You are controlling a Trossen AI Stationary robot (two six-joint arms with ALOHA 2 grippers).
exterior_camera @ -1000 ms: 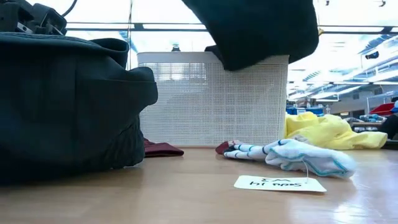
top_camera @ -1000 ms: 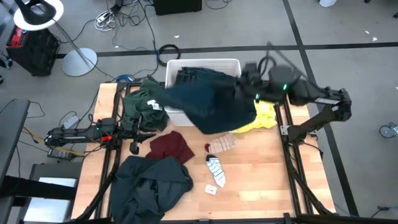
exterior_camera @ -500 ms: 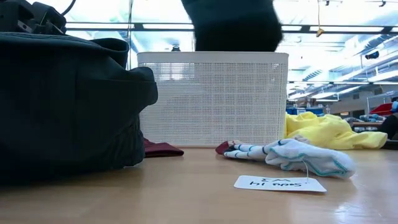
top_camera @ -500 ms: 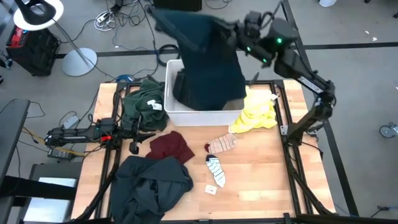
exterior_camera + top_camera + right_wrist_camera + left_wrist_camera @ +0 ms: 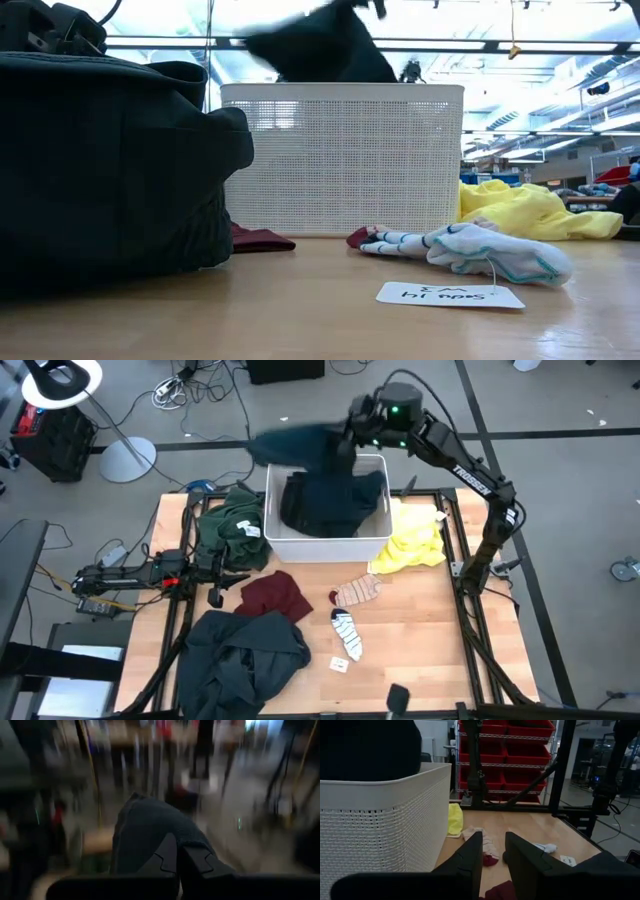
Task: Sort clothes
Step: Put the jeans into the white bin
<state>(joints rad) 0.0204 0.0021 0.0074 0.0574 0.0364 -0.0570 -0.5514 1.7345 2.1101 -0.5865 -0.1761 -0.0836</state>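
My right gripper is high over the far rim of the white tub and is shut on a dark blue garment. The garment shows above the tub in the low view. Most of it lies piled in the tub, and one blurred end sticks out toward the table's left. My left gripper rests level at the table's left side, slightly open with nothing between its fingers. A green top, a maroon piece, a dark jacket, a yellow piece and two socks lie on the table. My right gripper pinches a bunched part of the dark blue garment between its two fingers; how many layers I cannot tell. The fingers come at it about level, from the table's right side. The cloth hangs below them, its lower part lying in the tub.
A small paper tag lies near the striped sock. The table's near right part is bare wood. Beyond the far edge are floor cables and a lamp stand.
My right gripper has swung from the table's right side toward the far edge and then left over the tub, rolling as it went. The dark blue garment went with it, off the tub's near side and the table. Its lower part now lies in the tub.
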